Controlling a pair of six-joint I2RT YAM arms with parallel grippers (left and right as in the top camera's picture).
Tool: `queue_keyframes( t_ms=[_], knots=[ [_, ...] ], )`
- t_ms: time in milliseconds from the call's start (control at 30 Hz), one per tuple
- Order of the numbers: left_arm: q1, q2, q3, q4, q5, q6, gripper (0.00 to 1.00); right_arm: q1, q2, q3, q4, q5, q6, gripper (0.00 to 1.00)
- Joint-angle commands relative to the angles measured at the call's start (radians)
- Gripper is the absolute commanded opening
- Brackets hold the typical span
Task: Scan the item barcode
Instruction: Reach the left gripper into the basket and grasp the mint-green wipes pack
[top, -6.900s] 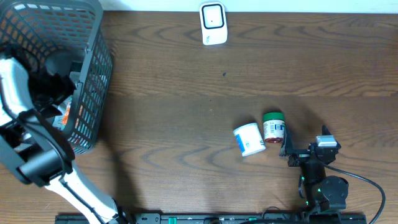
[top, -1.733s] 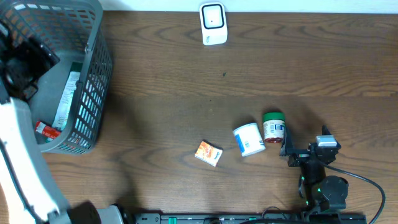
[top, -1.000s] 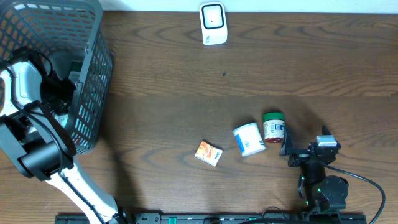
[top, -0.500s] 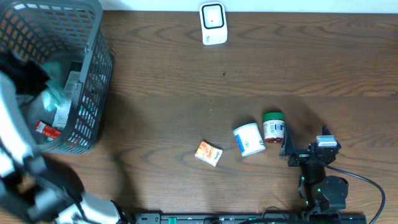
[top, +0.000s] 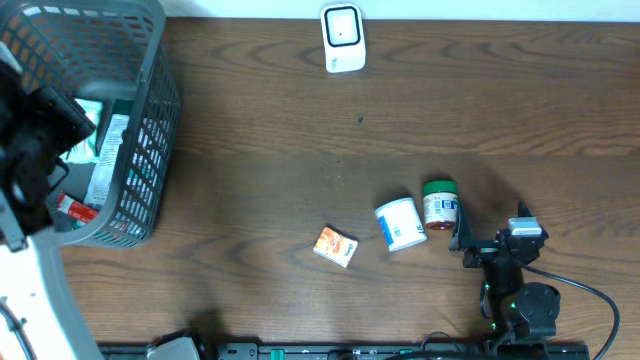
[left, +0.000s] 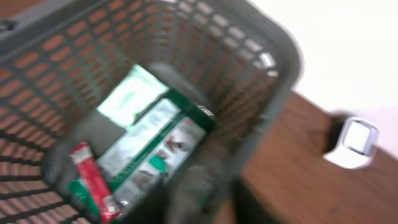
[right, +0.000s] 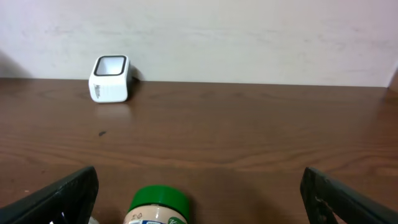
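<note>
The left arm's jaws (top: 45, 125) hang over the grey plastic mesh basket (top: 155, 120) at the counter's far left. Its wrist view is smeared with motion, but they are slightly apart, though I cannot tell whether they are opening or closing. Below them in the basket lie a long green-and-white flat packet (left: 155, 149), a pale green sachet (left: 132, 96) at its upper end and a slim red stick pack (left: 93, 180) beside its lower end. These look like the items waiting to be scanned. The right arm's jaws (right: 199, 186) stand wide apart and hold nothing, parked just to the right of a green-lidded jar (top: 439, 205). That jar lies beside a white round tub (top: 400, 224), with a small orange box (top: 335, 246) a little further left on the dark wooden counter (top: 300, 150). The white barcode scanner (top: 342, 38) stands at the back edge, well apart from the basket. The step looks like fetching an item from the basket. Next, the left jaws need a firm hold on one packet, lifted clear of the basket wall and carried to the scanner with the barcode facing its window.
</note>
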Motion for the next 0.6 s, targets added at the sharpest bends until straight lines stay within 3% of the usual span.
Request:
queue_keyframes(
  t_ms=[0,167,333,567],
  knots=[
    [0.01,0.111,-0.012,0.023,-0.119,0.002,0.62,0.005,-0.005,-0.003,-0.001,0.006,-0.015,0.99],
    [0.051,0.318,-0.012,0.155,-0.142,0.029,0.77,0.005,-0.005,-0.003,-0.001,0.006,-0.015,0.99],
    [0.075,0.51,-0.012,0.26,-0.141,0.218,0.87,0.005,-0.005,-0.003,-0.001,0.006,-0.015,0.99],
    [0.085,0.764,-0.012,0.385,-0.141,0.389,0.9,0.005,-0.005,-0.003,-0.001,0.006,-0.015,0.99]
  ],
)
